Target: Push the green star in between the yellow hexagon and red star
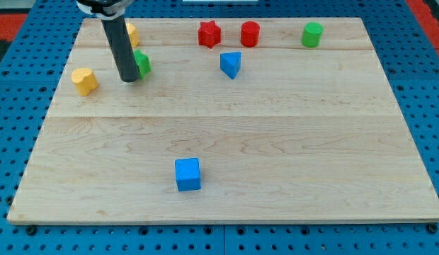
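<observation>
The green star (pixel 142 63) sits far and to the left on the board (pixel 276 142), mostly hidden behind my rod, so I can only make out its right half. My tip (pixel 129 80) rests against its left side, touching or very nearly so. It is a plain rod with nothing to open or hold; it can only shove. That placement makes sense to me: the red star (pixel 209 34) lies to the right and a little farther off, so a push from the left should send the green star that way.

Just behind the rod, farther back, a yellow block (pixel 132 32) peeks out; I judge this to be the hexagon, but its shape is mostly covered. A second yellow block (pixel 84 81), lumpy in outline, sits left of my tip.

Beyond these, a red cylinder (pixel 250 34) stands right beside the red star, a green cylinder (pixel 312 34) far right, a blue triangle (pixel 231 64) mid-board, and a blue cube (pixel 187 174) near me. The blocks look smooth and matte; the board is pale grained wood.
</observation>
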Controlling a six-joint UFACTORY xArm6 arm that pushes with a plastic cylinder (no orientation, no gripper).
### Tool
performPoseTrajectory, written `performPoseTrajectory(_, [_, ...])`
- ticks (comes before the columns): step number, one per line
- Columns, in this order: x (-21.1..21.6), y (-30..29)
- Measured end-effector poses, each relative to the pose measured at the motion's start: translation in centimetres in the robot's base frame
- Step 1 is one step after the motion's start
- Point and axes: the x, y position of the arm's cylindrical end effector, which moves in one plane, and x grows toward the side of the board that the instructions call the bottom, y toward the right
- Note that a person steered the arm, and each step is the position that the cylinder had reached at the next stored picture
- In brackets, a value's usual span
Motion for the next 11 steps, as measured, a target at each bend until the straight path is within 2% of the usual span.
performPoseTrajectory(2, [-3.7, 2.9])
performPoseTrajectory(6, [-5.5, 0.0])
performPoseTrajectory(8, [-8.7, 5.3])
performPoseTrajectory(9, [-8.5, 6.6])
performPoseTrajectory(11, [-3.9, 5.6])
